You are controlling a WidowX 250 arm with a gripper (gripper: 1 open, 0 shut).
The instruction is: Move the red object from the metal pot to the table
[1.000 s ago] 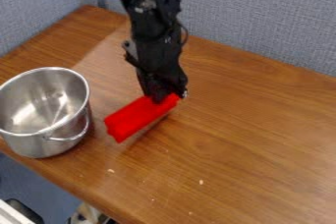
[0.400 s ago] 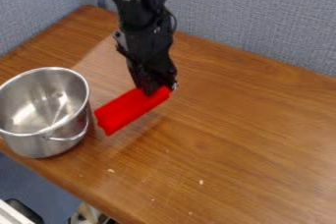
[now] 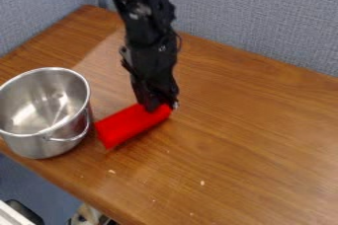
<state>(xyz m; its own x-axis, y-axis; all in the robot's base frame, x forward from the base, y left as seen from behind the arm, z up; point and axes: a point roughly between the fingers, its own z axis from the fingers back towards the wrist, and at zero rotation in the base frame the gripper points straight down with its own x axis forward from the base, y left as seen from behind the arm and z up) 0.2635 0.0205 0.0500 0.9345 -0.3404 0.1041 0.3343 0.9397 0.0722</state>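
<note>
1. The red object (image 3: 132, 124) lay outside the metal pot (image 3: 43, 111), just beside the pot's right wall, near the front edge of the desk (image 3: 251, 120). Its lower left end looked to be on or very near the wood; whether the whole bar rested flat could not be told.

2. The pincer (image 3: 160, 103) pointed straight down and was clamped on the upper right end of the red object. Holding the bar by one end probably explains its slant, with the free end hanging toward the pot.

3. The metal pot stood upright near the desk's left front corner, its inside bare and shiny. That fits a task mostly done: the bar was out, and only the setting down remained.

4. The arm (image 3: 142, 22) reached in from the back edge and came down over the bar, keeping clear of the pot's rim.

5. By my judgement, the next move called for parting the pincer once the bar lay flat. The risk was the free end knocking the pot, since the two were almost touching.
</note>
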